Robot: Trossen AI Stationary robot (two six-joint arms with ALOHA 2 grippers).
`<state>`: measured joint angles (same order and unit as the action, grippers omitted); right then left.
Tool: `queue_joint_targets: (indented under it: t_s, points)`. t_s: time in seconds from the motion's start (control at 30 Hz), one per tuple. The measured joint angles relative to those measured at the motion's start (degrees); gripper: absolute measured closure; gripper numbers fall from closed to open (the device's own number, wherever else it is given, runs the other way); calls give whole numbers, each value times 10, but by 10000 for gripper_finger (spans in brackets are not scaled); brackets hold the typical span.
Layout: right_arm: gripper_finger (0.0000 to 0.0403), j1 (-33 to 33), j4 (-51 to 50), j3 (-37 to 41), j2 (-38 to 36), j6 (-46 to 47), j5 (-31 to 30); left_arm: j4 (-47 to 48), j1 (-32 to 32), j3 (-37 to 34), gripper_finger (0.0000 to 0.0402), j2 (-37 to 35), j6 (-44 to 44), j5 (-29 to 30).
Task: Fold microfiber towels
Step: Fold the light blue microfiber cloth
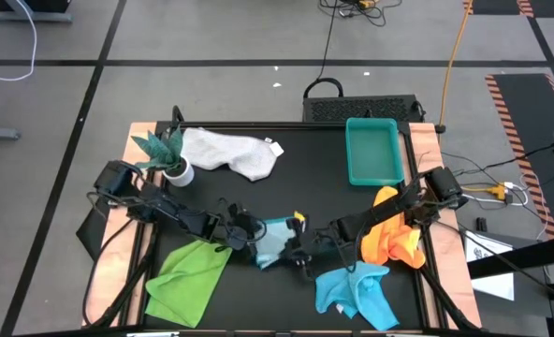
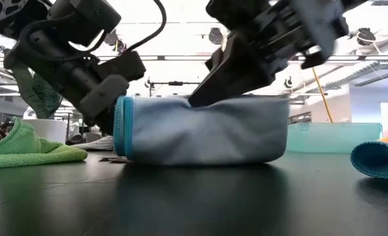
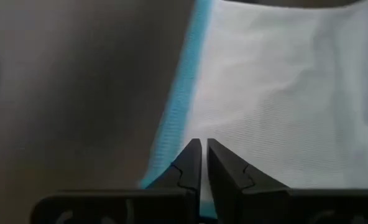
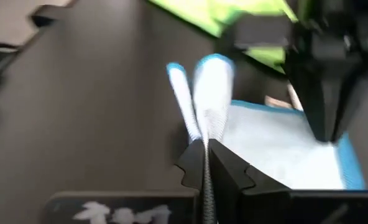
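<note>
The pale blue towel [image 1: 275, 240] sits mid-table, raised like a low wall in the low view [image 2: 200, 131], its lower edge on the black table. My left gripper [image 1: 243, 234] is shut at its left end and my right gripper [image 1: 302, 253] is shut on its upper edge. A lime green towel [image 1: 189, 279] lies flat near left. The turquoise towel [image 1: 356, 290] lies crumpled at the near right and the orange towel [image 1: 395, 238] beside it. A white-grey towel [image 1: 230, 152] lies at the far side. My left gripper pinches the pale blue towel between its two fingers beside the turquoise-hemmed edge [image 3: 183, 140], at the towel's left end [image 2: 120, 124]. It comes slanting down from the table's left. That end stands lifted, and the cloth beyond the fingers looks smooth. My right gripper pinches a plain, doubled-over fold of the pale blue towel [image 4: 204, 121] between its two fingers. It comes slanting down from the right onto the towel's upper edge [image 2: 204, 101]. The cloth hangs below the fingers to the table, its bottom [image 2: 200, 158] resting there.
A teal plastic tray [image 1: 373, 150] stands at the far right. A small green plant in a white pot [image 1: 171, 157] stands at the far left, close to my left arm. The table's wooden rims run along its left and right sides.
</note>
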<state>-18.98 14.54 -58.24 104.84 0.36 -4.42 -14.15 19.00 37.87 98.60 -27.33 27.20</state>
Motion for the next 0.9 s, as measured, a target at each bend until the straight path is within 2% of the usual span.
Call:
queue_joint_targets:
  t_s: [0.13,0.4,0.6,0.77,0.9]
  points:
    - [395,25,-3,0,0,13,2,45,-2,-1,376,-8,3,16]
    - [395,66,5,0,3,40,1,24,-3,1,376,20,-12,24]
    - [395,92,6,12,3,47,0,29,-2,0,376,10,5,38]
    - [395,108,8,41,3,74,-26,40,6,0,376,-7,12,37]
    - [395,108,42,53,3,58,-25,38,12,0,376,-4,12,11]
